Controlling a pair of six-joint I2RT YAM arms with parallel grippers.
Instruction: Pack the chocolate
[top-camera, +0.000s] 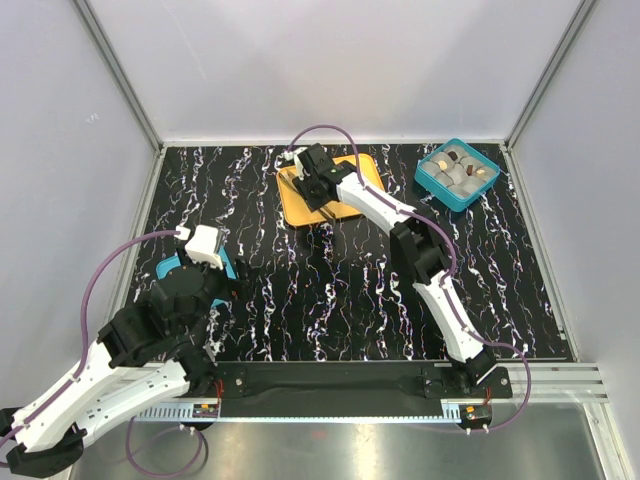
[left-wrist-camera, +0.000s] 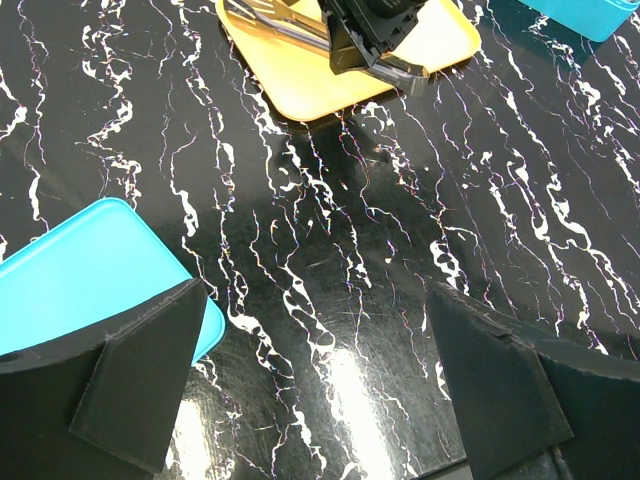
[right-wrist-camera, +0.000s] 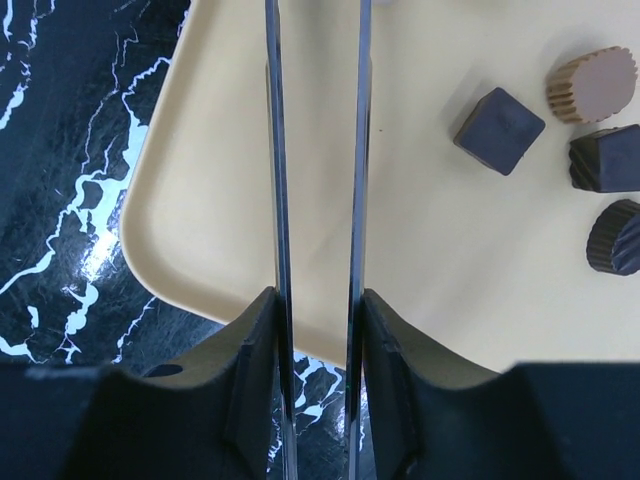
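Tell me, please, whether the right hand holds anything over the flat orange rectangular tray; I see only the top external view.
Observer: Yes, the right hand is shut on slim metal tongs, their blades apart.
Operator: What lies beside them?
Observer: On the orange tray, three dark brown chocolates and one tan ridged round chocolate.
Operator: And the other one?
Observer: The left hand is open and empty, next to a flat teal lid.

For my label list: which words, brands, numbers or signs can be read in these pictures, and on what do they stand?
None. The orange tray, the teal box, the chocolates and the tongs show no readable text.
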